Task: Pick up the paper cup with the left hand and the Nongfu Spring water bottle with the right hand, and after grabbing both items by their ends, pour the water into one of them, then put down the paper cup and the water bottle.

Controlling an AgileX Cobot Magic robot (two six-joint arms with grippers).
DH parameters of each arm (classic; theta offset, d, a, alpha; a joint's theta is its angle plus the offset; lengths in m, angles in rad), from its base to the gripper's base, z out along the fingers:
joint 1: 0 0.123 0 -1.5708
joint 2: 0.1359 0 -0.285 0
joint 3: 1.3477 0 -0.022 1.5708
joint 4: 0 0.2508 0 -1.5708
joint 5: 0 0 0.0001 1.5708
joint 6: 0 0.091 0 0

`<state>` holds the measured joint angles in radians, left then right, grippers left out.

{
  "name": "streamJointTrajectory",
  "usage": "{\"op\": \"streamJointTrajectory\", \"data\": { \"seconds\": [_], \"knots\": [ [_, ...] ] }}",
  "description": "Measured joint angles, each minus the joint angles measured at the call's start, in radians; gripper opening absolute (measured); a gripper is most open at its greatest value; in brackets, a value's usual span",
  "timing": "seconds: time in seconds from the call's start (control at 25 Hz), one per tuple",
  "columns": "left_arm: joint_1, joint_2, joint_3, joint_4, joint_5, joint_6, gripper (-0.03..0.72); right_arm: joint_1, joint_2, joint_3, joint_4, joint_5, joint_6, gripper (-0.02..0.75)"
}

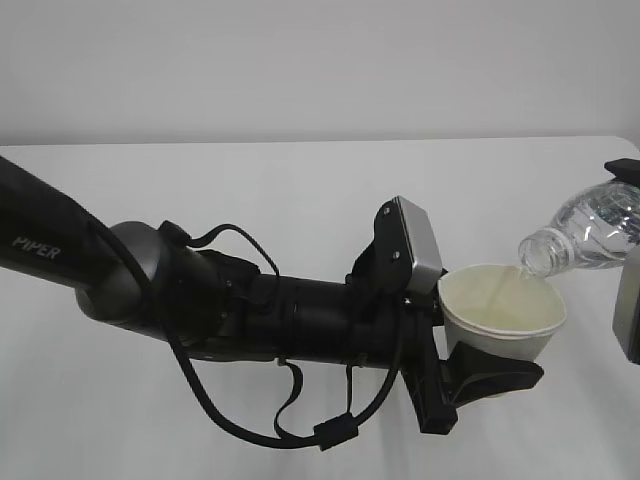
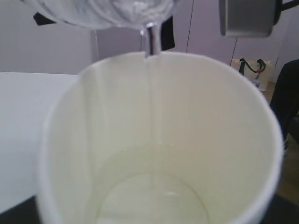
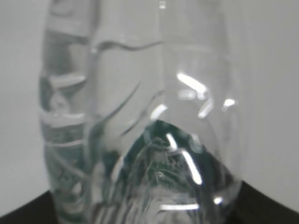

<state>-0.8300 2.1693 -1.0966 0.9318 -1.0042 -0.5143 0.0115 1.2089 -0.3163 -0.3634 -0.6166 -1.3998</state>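
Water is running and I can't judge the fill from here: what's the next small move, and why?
Probably hold the tilt a little longer. The stream of water lands inside the paper cup, and the left wrist view shows only a shallow pool at the bottom. The Nongfu Spring water bottle has its mouth right over the rim, so nothing spills. Level it once the pool rises.

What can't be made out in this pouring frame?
- Right gripper: the exterior view's right edge cuts it off; its fingers show only in part.
- Water bottle: label and base are past that edge; the right wrist view shows only a blurred close-up.
- Left gripper: the paper cup hides its fingers in the left wrist view.
- Water level: only a shallow pool shows.
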Motion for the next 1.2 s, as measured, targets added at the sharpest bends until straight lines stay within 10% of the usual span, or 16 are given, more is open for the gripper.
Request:
{"op": "streamJointTrajectory", "data": {
  "seconds": [1.2],
  "knots": [
    [0.0, 0.0, 0.0, 0.0, 0.0, 0.0, 0.463, 0.0, 0.0, 0.0, 0.008, 0.0, -0.004, 0.4]
  ]
}}
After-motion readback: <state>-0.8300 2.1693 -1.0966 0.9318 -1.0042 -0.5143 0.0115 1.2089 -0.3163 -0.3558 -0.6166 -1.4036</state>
